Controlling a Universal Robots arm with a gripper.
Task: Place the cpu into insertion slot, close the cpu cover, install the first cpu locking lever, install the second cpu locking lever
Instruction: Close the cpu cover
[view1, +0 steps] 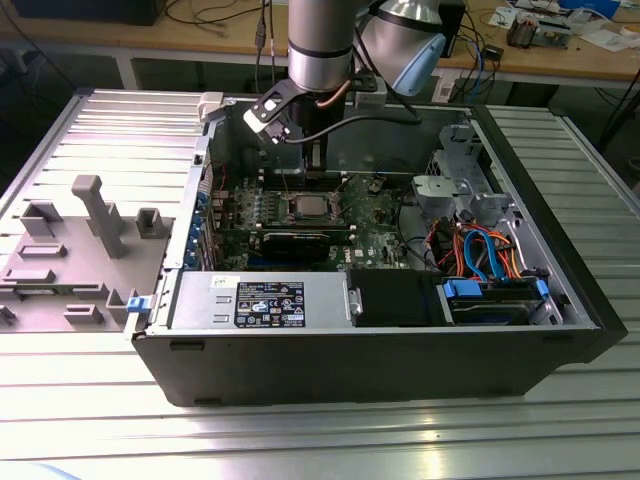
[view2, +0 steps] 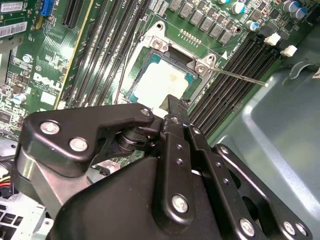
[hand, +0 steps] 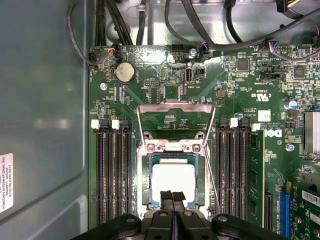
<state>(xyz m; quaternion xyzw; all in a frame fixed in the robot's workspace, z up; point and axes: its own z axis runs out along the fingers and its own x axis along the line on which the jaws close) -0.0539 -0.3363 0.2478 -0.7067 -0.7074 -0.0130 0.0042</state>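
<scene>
Exterior view, computer case (view1: 400, 360): lying open on its side; I'm working down inside it
motherboard (hand: 240, 90): socket sits centred in the first wrist view
gripper (hand: 172, 196): fingers pinched together, gripping nothing; tips hover at the cpu's near edge
cpu cover (hand: 176, 106): swung open, clear of the socket; closing it looks like my job now; push its free edge squarely
cpu (hand: 172, 180): lying in the slot; keep the tips off its top
locking lever (view2: 240, 77): sticking out sideways; steer clear of it

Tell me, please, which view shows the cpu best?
The first wrist view: the cpu lies square-on in its socket, with only one edge behind the gripper. The second wrist view shows the cpu slanted and partly hidden; the exterior view shows it far off.
</scene>
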